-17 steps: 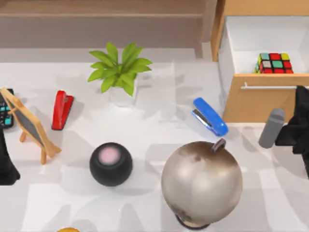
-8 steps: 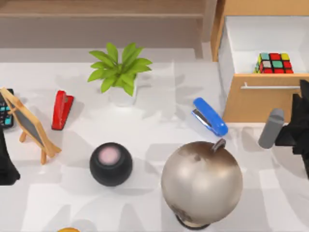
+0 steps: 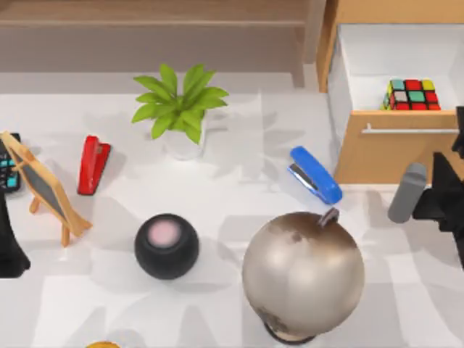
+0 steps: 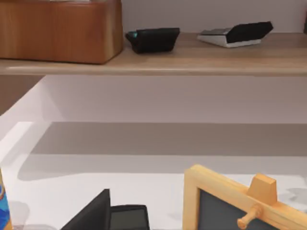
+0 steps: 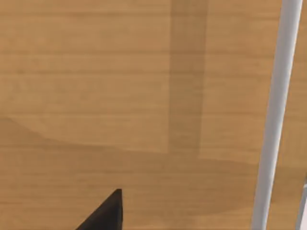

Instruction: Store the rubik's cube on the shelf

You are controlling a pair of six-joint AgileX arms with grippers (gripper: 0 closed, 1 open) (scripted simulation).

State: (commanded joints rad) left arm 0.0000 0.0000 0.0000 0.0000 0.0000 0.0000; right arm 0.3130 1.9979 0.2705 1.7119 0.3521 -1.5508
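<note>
From the top view, the small rubik's cube (image 3: 412, 95) with black-edged coloured squares sits inside the pulled-out white drawer (image 3: 377, 58) of the orange-tan cabinet (image 3: 384, 148) at the table's right, up against the drawer's front wall near the middle of its visible width. The long light-brown wooden shelf (image 3: 152, 22) runs along the back, well apart from the cube, with its upright side post just left of the cabinet. The right gripper (image 3: 446, 196) is at the right edge, in front of the cabinet front and just beside a grey cylinder (image 3: 407, 192); can't tell from here if it's clenched or released. The left gripper (image 3: 9, 246) is parked at the far left edge, next to a small wooden-framed chalkboard easel (image 3: 45, 190). Also on the white table (image 3: 239, 196): a green potted plant (image 3: 181, 105), a red stapler (image 3: 93, 164), a blue stapler (image 3: 315, 175), a round black speaker (image 3: 166, 246) with a pink top and a big beige-silver globe (image 3: 303, 274).

Left wrist view: the shelf board (image 4: 192, 60) carries a brown wooden box (image 4: 60, 29) and two dark gadgets, and the easel (image 4: 240, 203) is close by. One dark fingertip (image 4: 93, 215) shows, not enough to judge the grip.

Right wrist view: the wood-grain cabinet front (image 5: 120, 96) sits right up close, with its silver handle bar (image 5: 276, 115) and one black fingertip (image 5: 106, 211).
</note>
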